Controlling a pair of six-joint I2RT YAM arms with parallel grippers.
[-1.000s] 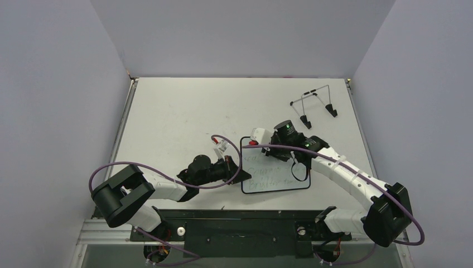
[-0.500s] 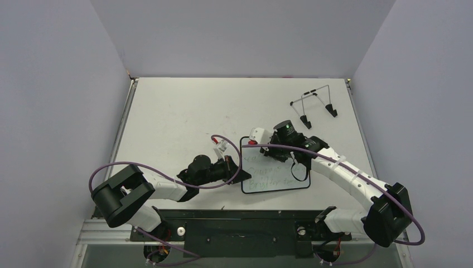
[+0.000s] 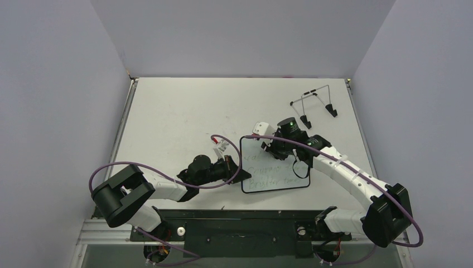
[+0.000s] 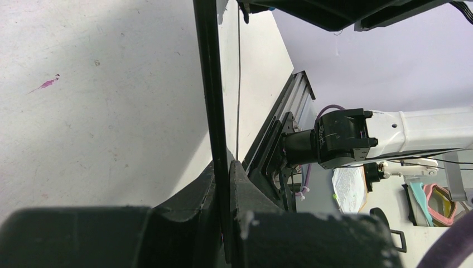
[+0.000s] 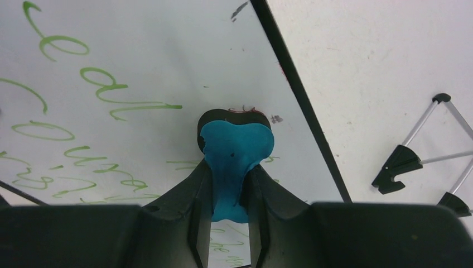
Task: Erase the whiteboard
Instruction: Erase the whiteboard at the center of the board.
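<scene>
Your left gripper (image 3: 240, 175) is clamped on the left rim of the whiteboard (image 3: 273, 180), which is held up above the table (image 3: 184, 111) between the arms. Your right gripper (image 5: 231, 173) is clamped on the blue eraser (image 5: 237, 144), near the far rim. Press flat and sweep overlapping rows over the green writing (image 5: 128, 103).

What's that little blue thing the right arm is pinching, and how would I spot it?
Above the white table, find the black-rimmed whiteboard with green handwriting. The right gripper holds a small eraser on it, near its far edge. It is the only bright blue thing, bone-shaped, unlike the thin wire stand.
</scene>
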